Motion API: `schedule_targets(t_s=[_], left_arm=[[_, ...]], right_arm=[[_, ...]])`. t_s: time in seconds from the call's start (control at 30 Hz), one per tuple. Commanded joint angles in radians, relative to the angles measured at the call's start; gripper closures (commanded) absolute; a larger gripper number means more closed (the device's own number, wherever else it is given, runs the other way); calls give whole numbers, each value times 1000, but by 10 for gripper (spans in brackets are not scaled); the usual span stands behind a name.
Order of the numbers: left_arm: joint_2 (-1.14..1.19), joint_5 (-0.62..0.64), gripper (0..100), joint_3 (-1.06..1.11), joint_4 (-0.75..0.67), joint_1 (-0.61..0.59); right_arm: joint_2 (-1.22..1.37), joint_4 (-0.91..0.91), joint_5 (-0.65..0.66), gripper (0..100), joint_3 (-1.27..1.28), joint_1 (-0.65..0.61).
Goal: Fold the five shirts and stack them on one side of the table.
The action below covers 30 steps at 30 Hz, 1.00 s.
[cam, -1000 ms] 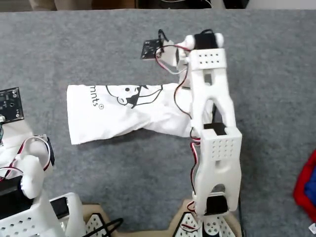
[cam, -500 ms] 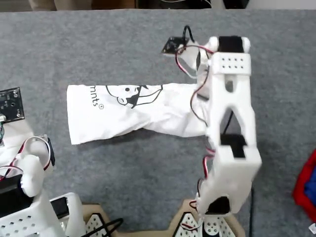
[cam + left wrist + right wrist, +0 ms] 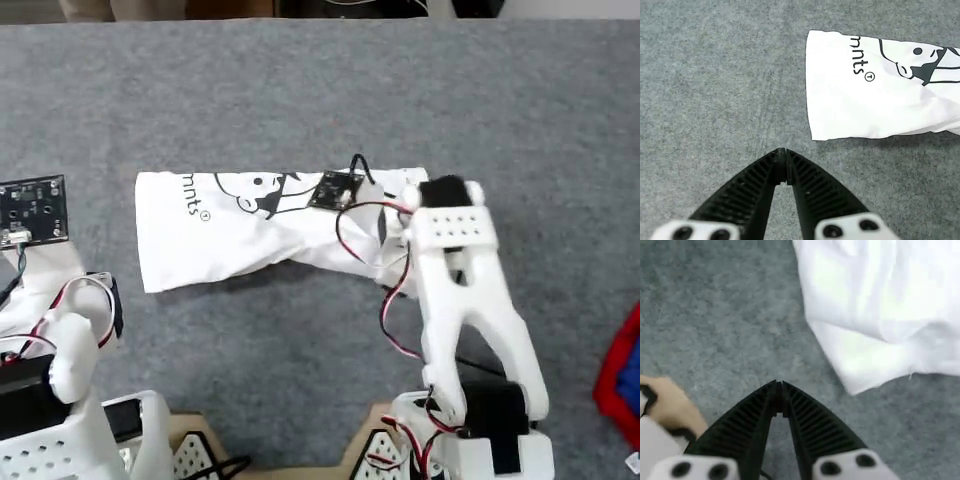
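A white shirt (image 3: 230, 235) with a black drawing lies folded in a long strip in the middle of the grey worktop (image 3: 150, 100). The left end effector (image 3: 781, 167) is closed all the way, its two black fingers pressed tip to tip, and it holds nothing. It hangs over bare worktop near the shirt's printed end, not touching it. The right end effector (image 3: 778, 390) is pinched closed as well, with nothing in it, just beside the shirt's other end. The right arm (image 3: 450, 300) stretches over that end. A red and blue cloth (image 3: 625, 375) peeks in at the worktop's right edge.
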Motion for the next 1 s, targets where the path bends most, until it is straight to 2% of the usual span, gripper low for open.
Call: schedule_targets(t_s=[0.0,0.13,0.27,0.5,0.7,0.9,0.97], left_arm=[[4,-2,976,-12,-5,15],[4,-2,976,-11,-5,12],[4,-2,976,-8,-3,11],[4,0,976,-5,-3,15],[4,0,976,-5,-3,14],[4,0,976,-5,-3,20],[5,0,976,-5,-6,66]], right_arm=[[45,-100,-38,992,-2,-39],[245,-152,-71,992,-134,-54],[438,-138,-95,992,-387,-56],[763,8,-95,992,-863,-122],[1036,89,-126,992,-1164,-185],[1201,244,-132,992,-1411,-151],[1210,311,-132,992,-1494,-119]])
